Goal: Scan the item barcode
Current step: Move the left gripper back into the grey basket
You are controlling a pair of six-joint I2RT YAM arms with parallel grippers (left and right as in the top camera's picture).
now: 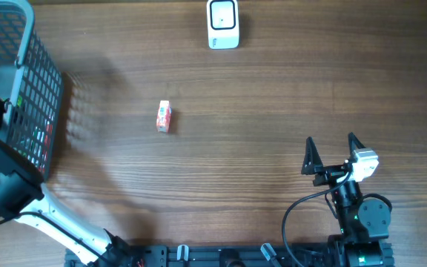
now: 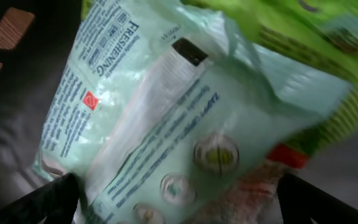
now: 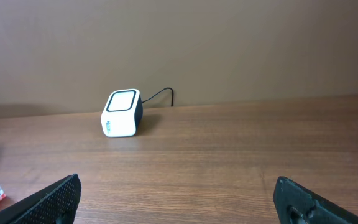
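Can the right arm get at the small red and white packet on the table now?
Probably yes: the right claw stands open, and only bare table lies between it and the packet, though its stretch is unsure.

You're at what looks like a mock shop checkout: a white barcode scanner (image 1: 222, 24) top centre on a wood-grain table (image 1: 273, 111), and a mesh shopping basket (image 1: 44, 89) holding packaged goods (image 2: 166, 124) upper left.
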